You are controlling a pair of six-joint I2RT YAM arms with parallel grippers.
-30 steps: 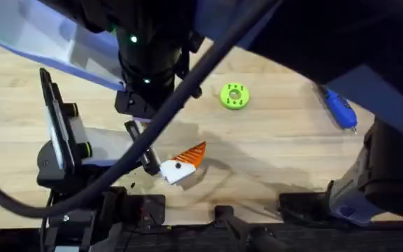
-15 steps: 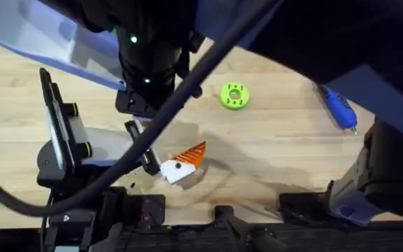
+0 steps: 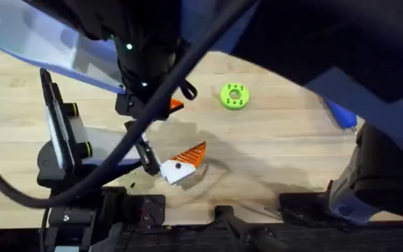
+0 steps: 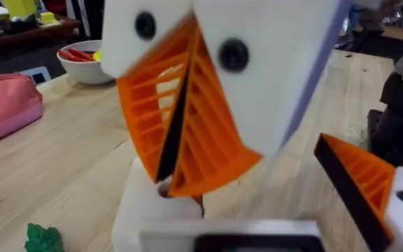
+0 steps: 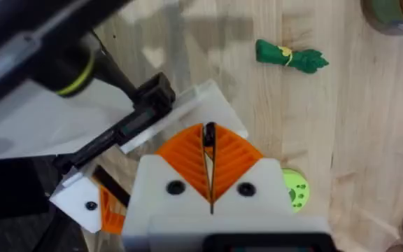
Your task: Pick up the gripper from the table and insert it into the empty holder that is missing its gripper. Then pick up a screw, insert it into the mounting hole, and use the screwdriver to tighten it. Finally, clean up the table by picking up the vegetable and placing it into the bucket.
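Observation:
My right gripper [image 5: 208, 143] is shut, its orange ribbed pads pressed together; I cannot make out anything between them. The left wrist view shows it [image 4: 168, 183] from the front, pointing down onto the white boxy holder [image 4: 145, 210]. Beside that stands my left gripper's white finger with an orange ribbed tip [image 4: 362, 185]. An orange tip [image 3: 175, 105] peeks from under the dark arm. The blue screwdriver [image 3: 343, 114] lies far right, half covered by the right arm. The green vegetable [image 5: 290, 57] lies near the olive bucket [image 5: 396, 15]. My left gripper [image 4: 257, 241] sits at the view's edge.
A green disc with holes [image 3: 234, 96] lies on the wooden table [image 3: 278, 147]. A black stand [image 3: 60, 136] rises at the left. A white bowl [image 4: 86, 64] and a pink pouch [image 4: 5, 105] sit farther off. Cables and dark arm bodies cross the overhead view.
The right arm has shifted slightly. An orange tip has come into sight beside the central arm, and the right arm now covers more of the blue screwdriver.

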